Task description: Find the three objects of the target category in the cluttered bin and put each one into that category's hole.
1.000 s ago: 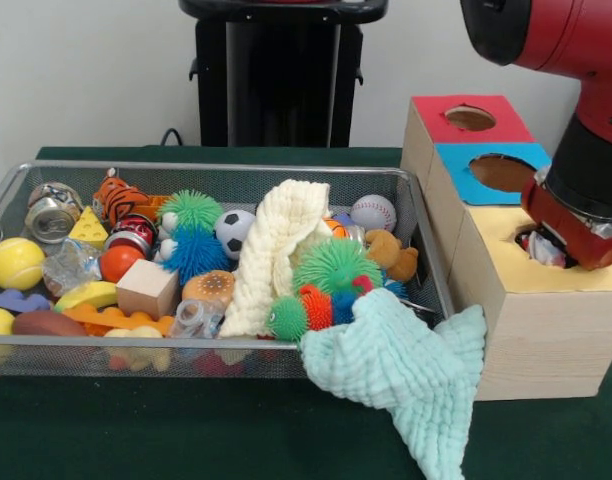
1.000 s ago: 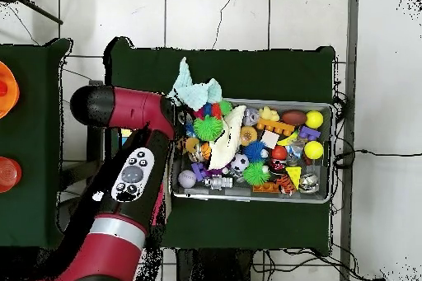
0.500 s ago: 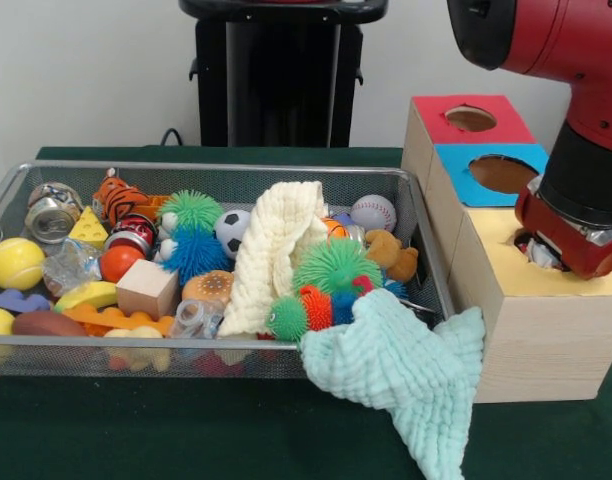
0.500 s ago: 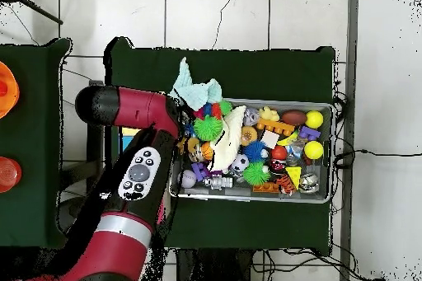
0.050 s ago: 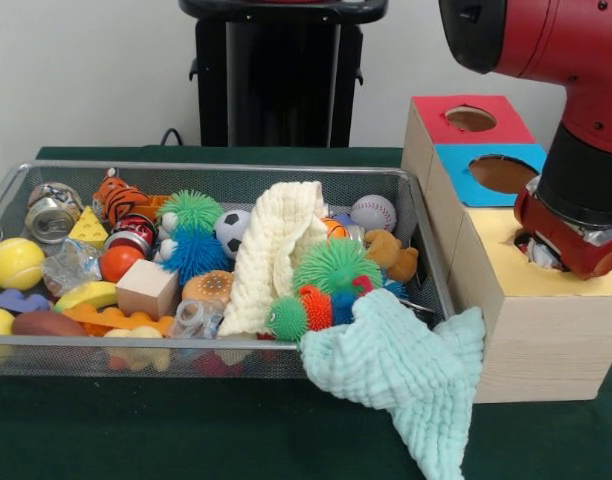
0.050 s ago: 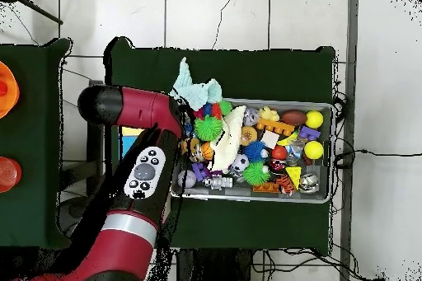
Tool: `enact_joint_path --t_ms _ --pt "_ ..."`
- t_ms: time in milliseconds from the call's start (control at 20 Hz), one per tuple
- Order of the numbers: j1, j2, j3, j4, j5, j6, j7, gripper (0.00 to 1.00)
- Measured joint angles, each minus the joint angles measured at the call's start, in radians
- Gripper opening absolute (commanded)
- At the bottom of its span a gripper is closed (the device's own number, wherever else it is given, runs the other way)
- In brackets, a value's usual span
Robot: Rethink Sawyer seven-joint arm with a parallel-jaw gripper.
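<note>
My gripper point(image 5: 544, 250) hangs at the hole in the yellow top point(image 5: 506, 262) of the wooden box, under the red arm. A crumpled white and red thing point(image 5: 539, 252) shows in the hole beneath it; whether it is held I cannot see. The box also has a blue-topped hole point(image 5: 501, 172) and a red-topped hole point(image 5: 470, 118). The wire bin point(image 5: 216, 171) is crammed with toys. A cream knitted cloth point(image 5: 276, 250) lies across them, and a mint cloth point(image 5: 401, 370) hangs over the front right corner. Overhead, the arm point(image 6: 136, 175) covers the box beside the bin point(image 6: 321, 198).
In the bin lie spiky balls point(image 5: 334, 265), a soccer ball point(image 5: 232, 230), a baseball point(image 5: 373, 211), a wooden block point(image 5: 146, 288), cans point(image 5: 51, 215), a yellow tennis ball point(image 5: 15, 263) and a small teddy point(image 5: 393, 255). A black stand point(image 5: 276, 75) rises behind the table.
The arm has swung a little left in the front view, with the gripper staying at the yellow hole. Overhead, the arm's elbow slid slightly toward the bin. The bin's contents are unchanged.
</note>
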State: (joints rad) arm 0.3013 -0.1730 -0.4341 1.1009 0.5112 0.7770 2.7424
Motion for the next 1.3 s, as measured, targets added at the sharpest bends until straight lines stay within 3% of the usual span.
enact_joint_path --t_ms 1000,1300 --pt "-0.027 -0.023 0.047 0.025 -0.008 0.000 0.000 1.00" --pt "-0.060 -0.045 0.091 0.053 -0.008 0.000 0.000 1.00"
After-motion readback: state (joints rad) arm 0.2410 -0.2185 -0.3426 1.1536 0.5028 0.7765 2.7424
